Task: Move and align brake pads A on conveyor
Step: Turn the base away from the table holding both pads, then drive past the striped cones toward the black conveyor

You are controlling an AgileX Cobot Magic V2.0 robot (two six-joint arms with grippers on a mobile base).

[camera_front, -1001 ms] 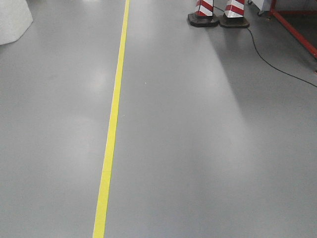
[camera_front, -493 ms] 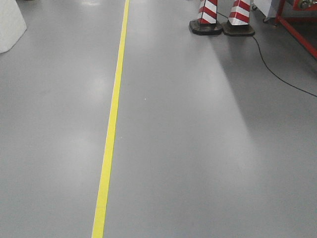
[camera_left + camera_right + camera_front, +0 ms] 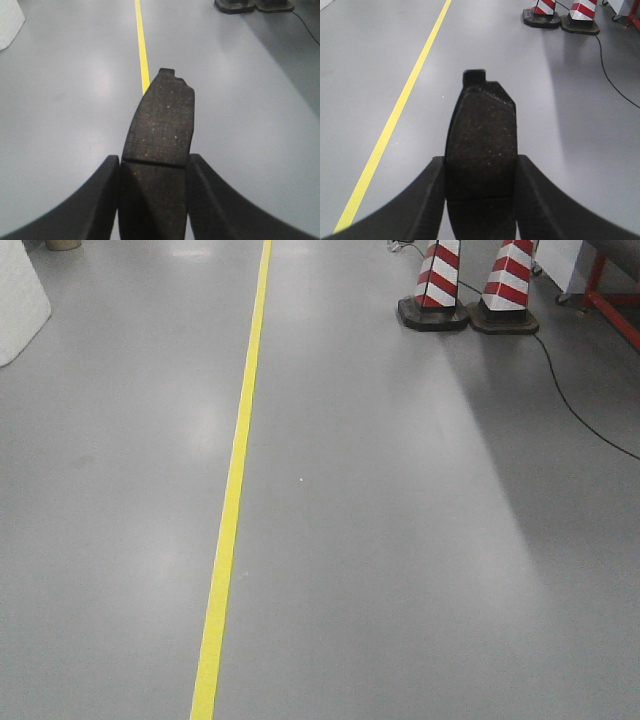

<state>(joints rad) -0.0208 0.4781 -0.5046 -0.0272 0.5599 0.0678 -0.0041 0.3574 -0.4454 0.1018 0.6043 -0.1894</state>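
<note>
Bright, even overhead light on the smooth grey painted floor (image 3: 400,560). Soft pale glare patches sit just left of the yellow tape line (image 3: 232,500). Right of that line, a paler wedge fans down from the two red-and-white striped cones (image 3: 440,285), with dimmer floor beyond it. At the wrists, the dark grey speckled left pad (image 3: 160,125) and right pad (image 3: 482,135) show crisp grain. The black curved tool fingers (image 3: 95,200) (image 3: 420,200) nearest the lens go soft, featureless, underlit.

Yellow line (image 3: 236,480), two striped cones (image 3: 437,285)
</note>
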